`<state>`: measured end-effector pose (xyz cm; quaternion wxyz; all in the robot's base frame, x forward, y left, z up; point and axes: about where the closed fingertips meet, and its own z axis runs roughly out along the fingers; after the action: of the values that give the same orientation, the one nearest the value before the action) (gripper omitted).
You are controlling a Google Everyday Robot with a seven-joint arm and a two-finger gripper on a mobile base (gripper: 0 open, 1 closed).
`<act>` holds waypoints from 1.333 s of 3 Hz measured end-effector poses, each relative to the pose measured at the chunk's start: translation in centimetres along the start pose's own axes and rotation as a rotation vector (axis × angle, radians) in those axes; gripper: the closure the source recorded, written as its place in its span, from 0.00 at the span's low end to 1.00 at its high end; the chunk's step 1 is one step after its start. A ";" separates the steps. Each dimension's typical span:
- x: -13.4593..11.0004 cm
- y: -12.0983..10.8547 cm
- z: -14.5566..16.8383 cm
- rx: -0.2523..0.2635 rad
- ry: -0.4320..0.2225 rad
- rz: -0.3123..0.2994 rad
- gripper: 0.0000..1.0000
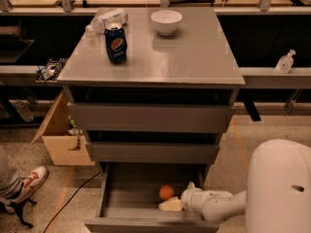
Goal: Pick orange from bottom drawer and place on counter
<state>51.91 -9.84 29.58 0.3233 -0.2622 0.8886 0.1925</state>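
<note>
The orange [166, 192] lies on the floor of the open bottom drawer [121, 198], right of its middle. My gripper [170, 205] reaches into the drawer from the right, its pale fingertips just below and beside the orange, close to it. The white arm runs back to my body at the lower right. The grey counter [194, 57] is the top of the drawer cabinet, well above the gripper.
On the counter stand a blue soda can [115, 42], a white bowl [166, 22] and a lying plastic bottle [108, 19]. A cardboard box [60, 140] sits left of the cabinet. A person's shoe [26, 183] is at the lower left. A spray bottle [285, 62] stands at right.
</note>
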 end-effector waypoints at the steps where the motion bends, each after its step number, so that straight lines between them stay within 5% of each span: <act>1: 0.0 -0.8 2.3 0.009 -0.039 0.024 0.00; 4: 2.0 -1.6 9.6 0.011 -0.041 0.058 0.00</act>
<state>56.07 -6.89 21.03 0.3374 -0.2304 0.8901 0.2022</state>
